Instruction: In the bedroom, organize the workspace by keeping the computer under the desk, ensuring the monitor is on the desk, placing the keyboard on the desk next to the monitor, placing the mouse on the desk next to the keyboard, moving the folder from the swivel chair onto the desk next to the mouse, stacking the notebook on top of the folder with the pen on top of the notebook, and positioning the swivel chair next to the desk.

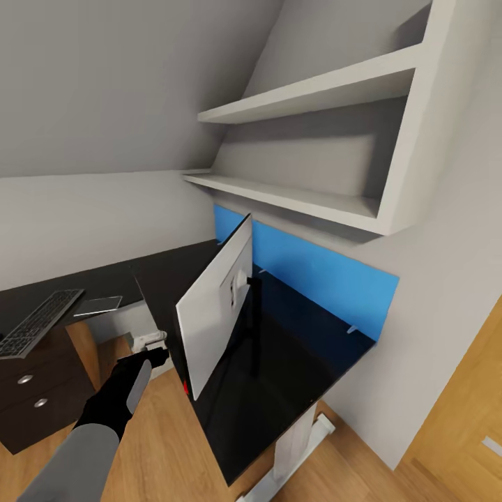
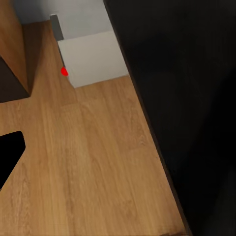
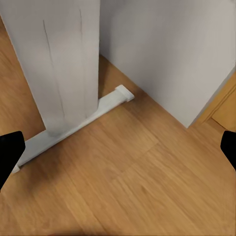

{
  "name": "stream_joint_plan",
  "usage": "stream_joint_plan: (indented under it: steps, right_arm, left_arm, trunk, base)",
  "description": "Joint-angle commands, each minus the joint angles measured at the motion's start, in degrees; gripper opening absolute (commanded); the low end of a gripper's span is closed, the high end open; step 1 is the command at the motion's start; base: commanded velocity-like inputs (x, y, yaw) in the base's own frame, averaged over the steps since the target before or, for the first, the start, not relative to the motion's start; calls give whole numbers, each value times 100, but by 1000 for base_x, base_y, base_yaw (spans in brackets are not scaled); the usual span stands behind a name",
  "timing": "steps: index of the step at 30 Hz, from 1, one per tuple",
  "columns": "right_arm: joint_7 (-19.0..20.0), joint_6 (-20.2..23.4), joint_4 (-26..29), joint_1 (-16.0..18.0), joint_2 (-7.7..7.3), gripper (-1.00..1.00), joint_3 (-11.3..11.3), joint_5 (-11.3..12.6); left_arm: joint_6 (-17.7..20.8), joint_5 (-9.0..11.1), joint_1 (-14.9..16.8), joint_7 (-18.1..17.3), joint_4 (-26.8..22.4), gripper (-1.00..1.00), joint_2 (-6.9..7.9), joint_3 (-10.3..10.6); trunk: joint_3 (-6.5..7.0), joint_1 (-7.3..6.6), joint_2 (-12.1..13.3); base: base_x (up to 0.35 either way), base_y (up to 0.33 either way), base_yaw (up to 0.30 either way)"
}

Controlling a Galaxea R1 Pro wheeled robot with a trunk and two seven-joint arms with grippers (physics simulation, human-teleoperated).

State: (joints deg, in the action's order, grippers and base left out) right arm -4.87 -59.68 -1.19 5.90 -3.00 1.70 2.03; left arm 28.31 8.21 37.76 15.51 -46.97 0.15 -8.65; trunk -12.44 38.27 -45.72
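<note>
Monitor (image 1: 216,307) stood on the desk (image 1: 293,362), back panel facing me, long axis running away toward the blue wall panel (image 1: 314,275). My left gripper (image 1: 155,348) sat just beside its near lower corner; jaw state undeterminable. My right gripper (image 3: 118,152) hung open near the floor.

left arm (image 1: 104,411): light grey upper segment, glossy black forearm with a grey side panel
left gripper (image 1: 150,341): black body beyond a black wrist
right wrist view: black fingertips (image 3: 10,150) at both edges
</note>
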Motion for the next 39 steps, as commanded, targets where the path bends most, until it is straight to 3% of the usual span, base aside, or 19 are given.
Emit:
stream_joint_plan:
  steps: [1,9,39]
  right_arm:
    - [-14,-23,-13,8,1,100,21,17]
    - [-14,-26,-13,8,-6,100,15,17]
    - [-16,-23,-13,8,-7,100,15,17]
  left_arm:
    - [16,60,3,40,-7,100,2,6]
    - [1,63,3,41,86,100,10,4]
    - [-10,66,3,46,267,100,2,4]
  trunk:
    - [-8,4,-6]
    - [-7,4,-6]
    - [91,4,-6]
  base:
    - [267,27,-6]
    - [191,9,-2]
    - [6,0,-75]
